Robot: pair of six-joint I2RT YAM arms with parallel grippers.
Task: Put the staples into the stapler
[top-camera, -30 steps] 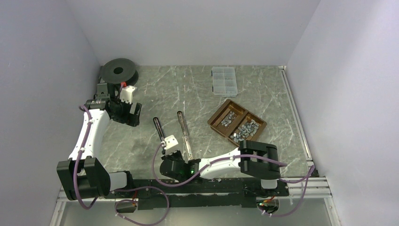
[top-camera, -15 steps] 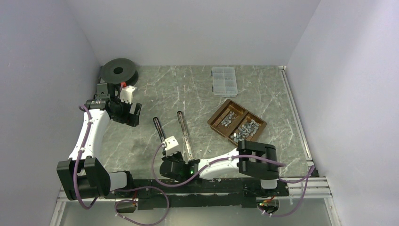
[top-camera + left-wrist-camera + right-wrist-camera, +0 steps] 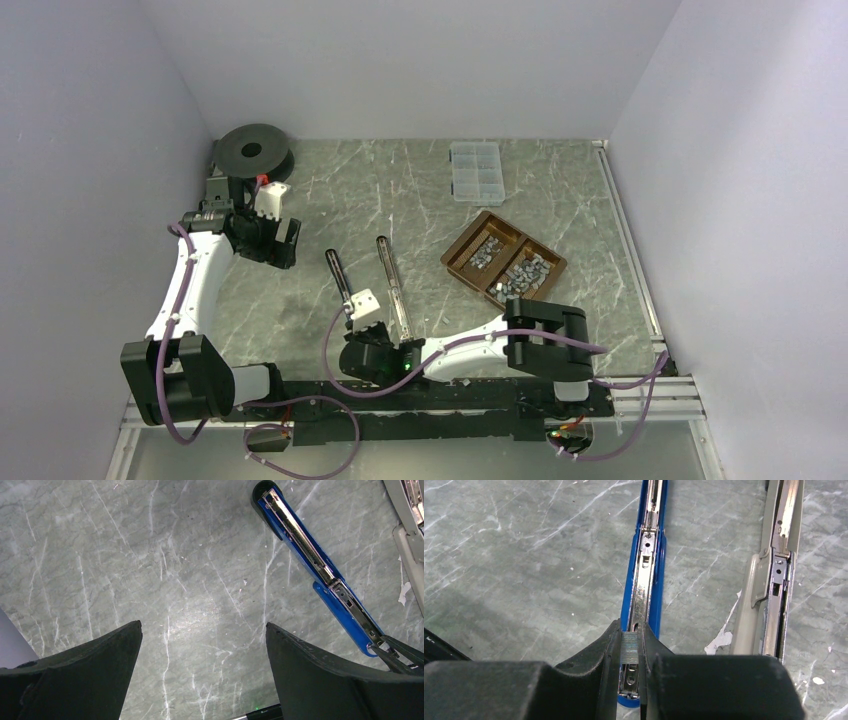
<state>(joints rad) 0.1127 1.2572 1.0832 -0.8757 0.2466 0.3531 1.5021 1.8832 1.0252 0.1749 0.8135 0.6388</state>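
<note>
My right claw (image 3: 629, 636) is holding still, pinching a strip of staples (image 3: 629, 650) over the near end of the blue stapler (image 3: 645, 575)'s open channel; nothing loaded yet, I judge; left claw (image 3: 202, 630) gapes empty.
</note>
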